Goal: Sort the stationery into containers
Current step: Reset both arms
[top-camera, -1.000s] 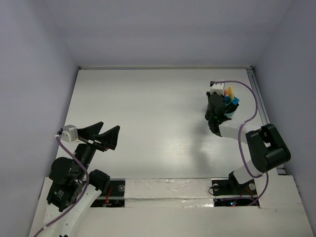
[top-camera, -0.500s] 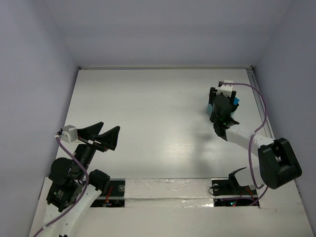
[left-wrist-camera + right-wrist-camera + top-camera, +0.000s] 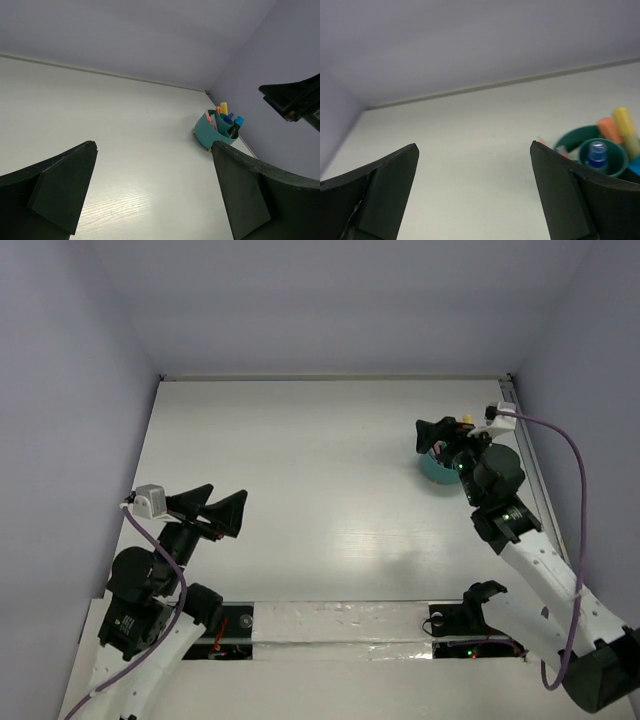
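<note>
Pen cup [image 3: 432,470] sitting far right on the bench [image 3: 300,460], markers [image 3: 223,108] standing inside it, right end effector [image 3: 437,432] hovering just beside it, left end effector [image 3: 212,508] hanging well apart.

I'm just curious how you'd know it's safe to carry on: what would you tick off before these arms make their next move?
1. Right gripper open and empty: ok.
2. Left gripper open and empty: ok.
3. Teal cup standing upright: ok.
4. Right gripper apart from the cup: ok.
5. Stationery inside the cup, none seen outside: ok.
6. Each piece in its proper divider: cannot tell.
</note>
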{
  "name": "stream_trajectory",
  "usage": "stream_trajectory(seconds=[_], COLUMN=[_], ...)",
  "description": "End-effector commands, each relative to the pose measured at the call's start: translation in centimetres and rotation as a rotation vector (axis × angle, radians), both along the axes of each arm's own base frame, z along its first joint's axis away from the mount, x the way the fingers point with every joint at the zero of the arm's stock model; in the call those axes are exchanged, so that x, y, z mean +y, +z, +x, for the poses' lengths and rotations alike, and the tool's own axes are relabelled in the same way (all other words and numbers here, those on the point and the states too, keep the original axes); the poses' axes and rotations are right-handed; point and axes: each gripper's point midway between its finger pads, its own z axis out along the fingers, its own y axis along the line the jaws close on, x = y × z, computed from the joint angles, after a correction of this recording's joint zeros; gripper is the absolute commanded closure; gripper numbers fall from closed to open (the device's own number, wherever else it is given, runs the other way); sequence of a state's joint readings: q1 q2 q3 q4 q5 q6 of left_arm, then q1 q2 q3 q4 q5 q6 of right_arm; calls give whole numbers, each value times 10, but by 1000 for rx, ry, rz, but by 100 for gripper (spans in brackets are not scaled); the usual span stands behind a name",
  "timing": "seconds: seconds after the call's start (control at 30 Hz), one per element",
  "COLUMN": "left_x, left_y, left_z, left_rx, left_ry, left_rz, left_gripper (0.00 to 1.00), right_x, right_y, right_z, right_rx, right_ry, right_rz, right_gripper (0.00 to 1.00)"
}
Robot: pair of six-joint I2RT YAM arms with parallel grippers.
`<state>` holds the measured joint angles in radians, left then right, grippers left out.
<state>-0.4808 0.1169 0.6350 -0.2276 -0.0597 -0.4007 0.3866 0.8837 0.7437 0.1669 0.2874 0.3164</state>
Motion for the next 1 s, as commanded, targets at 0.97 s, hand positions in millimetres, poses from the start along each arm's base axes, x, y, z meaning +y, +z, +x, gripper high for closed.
stream_trajectory(seconds=[0.97], left_x=[-16], left_y=[42], left_z=[40], left_rx=[-34], left_ry=[20], left_rz=[-30], left_gripper=[1], right_x=[10], right_y=[70], right_z=[-135], right_rx=[-220], right_ry=[330], right_rz=[151], right_gripper=[0])
